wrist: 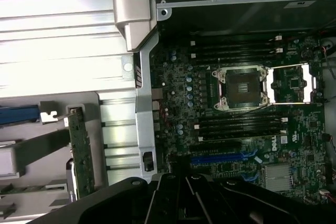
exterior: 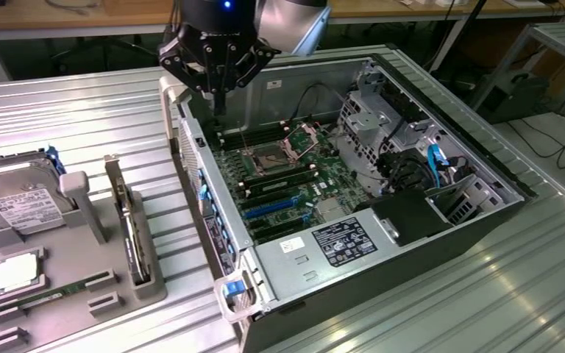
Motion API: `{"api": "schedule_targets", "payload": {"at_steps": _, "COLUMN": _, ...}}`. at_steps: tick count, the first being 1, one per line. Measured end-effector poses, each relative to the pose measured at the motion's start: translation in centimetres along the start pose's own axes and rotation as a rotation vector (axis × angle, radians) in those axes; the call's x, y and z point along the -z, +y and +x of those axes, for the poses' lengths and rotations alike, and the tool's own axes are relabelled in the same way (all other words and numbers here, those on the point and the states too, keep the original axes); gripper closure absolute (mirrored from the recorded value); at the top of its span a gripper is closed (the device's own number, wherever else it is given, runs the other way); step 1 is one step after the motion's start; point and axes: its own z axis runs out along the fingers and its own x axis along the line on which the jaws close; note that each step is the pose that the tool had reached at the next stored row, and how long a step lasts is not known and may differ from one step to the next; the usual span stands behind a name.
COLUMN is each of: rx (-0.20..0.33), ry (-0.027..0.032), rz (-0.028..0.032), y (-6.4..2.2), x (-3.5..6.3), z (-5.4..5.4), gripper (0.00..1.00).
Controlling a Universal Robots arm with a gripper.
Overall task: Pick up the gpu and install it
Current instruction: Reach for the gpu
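One closed hand point(exterior: 218, 95) above case point(exterior: 293, 84), gpu point(exterior: 130, 228) in holder point(exterior: 86, 209)

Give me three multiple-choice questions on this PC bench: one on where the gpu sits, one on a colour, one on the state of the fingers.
1. Where is the gpu?
A. On edge in the grey holder
B. Flat on the metal table
C. Held in the air

2. Which colour, besides black, do the slots on the motherboard show?
A. Red
B. Blue
C. Yellow

3. How do the fingers of the gripper stand?
A. Wide open
B. Shut on a card
C. Shut, empty

Answers:
1 A, the card stands upright in the holder's slot.
2 B, blue strips lie across the green board.
3 C, the fingers meet with nothing between them.
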Motion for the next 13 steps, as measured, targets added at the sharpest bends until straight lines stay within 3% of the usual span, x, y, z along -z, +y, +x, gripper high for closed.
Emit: {"api": "schedule_targets", "payload": {"at_steps": 13, "rx": 0.0, "ry": 0.0, "rz": 0.0, "y": -0.07, "x": 0.0, "z": 0.84, "gripper": 0.89}}
